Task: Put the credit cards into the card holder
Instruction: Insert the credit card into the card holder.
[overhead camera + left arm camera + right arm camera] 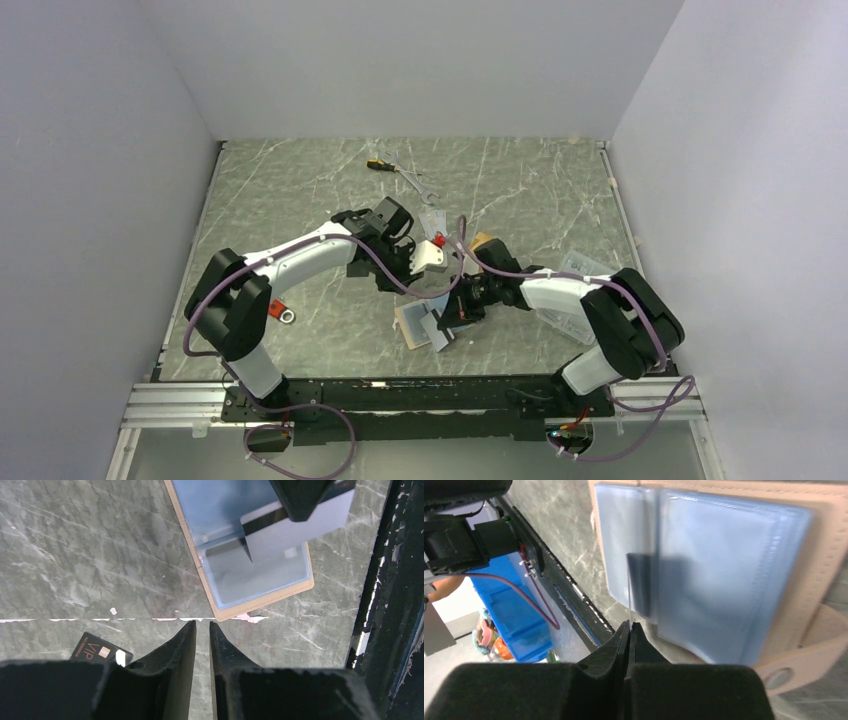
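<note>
Black card [100, 651]: lies flat on the grey, white-veined stone-look table [75, 555], at the left of the left wrist view. Glossy face, gold chip, "VIP" lettering; one end is hidden under the left gripper.

Left gripper [201, 627]: two matte black tapered fingers with a narrow slit between them, nothing in the slit. It hovers over bare table, just short of the wallet's near corner.

Wallet [260, 575]: lies open and flat between the two grippers. Tan stitched leather-like border, rounded corners, pale blue inner panels under clear, slightly cloudy plastic sleeves. A rounded tan snap tab [796, 655] sticks out from one side.

Grey card [300, 527]: thin, rigid, silver-grey rectangle with a dark stripe. It is held tilted above the wallet, its lower corner down at the mouth of a clear sleeve. Whether it has entered the sleeve cannot be told.

Right gripper [630, 626]: black fingers pinched tight on the grey card's edge; the right wrist view shows the card edge-on as a thin line.

Clear plastic box [580, 268]: rectangular, on the table at the right, partly hidden by the right arm
</note>
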Controlling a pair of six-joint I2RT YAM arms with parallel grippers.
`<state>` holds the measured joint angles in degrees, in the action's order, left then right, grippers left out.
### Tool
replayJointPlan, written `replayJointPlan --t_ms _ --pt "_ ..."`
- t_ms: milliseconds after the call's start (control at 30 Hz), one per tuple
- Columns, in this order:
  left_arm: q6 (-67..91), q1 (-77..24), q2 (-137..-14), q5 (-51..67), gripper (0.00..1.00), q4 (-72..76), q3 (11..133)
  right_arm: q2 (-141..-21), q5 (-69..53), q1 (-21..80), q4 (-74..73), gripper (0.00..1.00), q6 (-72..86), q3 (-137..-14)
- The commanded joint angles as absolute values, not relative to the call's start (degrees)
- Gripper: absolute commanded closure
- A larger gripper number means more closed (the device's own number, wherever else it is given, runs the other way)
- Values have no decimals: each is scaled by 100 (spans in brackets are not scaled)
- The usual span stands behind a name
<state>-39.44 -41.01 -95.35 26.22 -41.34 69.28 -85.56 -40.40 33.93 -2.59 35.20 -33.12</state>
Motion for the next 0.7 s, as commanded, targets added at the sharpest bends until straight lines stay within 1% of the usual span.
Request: replayJointPlan --t_ms 0,133,233,267,300,333,367,400,500,600,667 --pt "-4057 -4280 -9457 2712 78 -3987 6755 -8719 -3907 3191 -543 100 3137 -3661" --pt "-4150 -4537 -9242 2275 76 -4003 6670 -8896 -3933 3154 -780 100 2858 -3950" --pt "-4233 -4577 -8922 1897 67 -4132 6789 -8869 -3964 3101 -918 100 2715 -4125" --pt "-4274 -4572 -8789 1713 57 -4184 6849 -8842 -3933 3062 -989 100 2677 -4183" --pt "-4325 -4577 -8652 1514 23 -4236 6922 -8808 -3898 3019 -1065 100 2640 -4247" --pt "-4373 -4577 -8516 1238 3 -4293 7014 -8772 -3814 2990 -1169 100 2588 -4322" --pt "-4426 -4579 -8358 1040 1 -4354 7116 -8736 -3673 2983 -1311 100 2513 -4418" --pt "-4459 -4587 -8210 833 1 -4418 7233 -8710 -3479 2985 -1464 100 2427 -4521" --pt "-4512 -4614 -7796 319 1 -4709 7664 -8670 -2984 2990 -1977 100 2264 -4737" --pt "-4238 -4604 -7455 -199 1 -4883 8111 -8552 -2504 3087 -2265 100 2180 -4807" --pt "-4143 -4600 -7240 -730 1 -4776 8068 -8462 -2192 3179 -2375 100 2150 -4791"
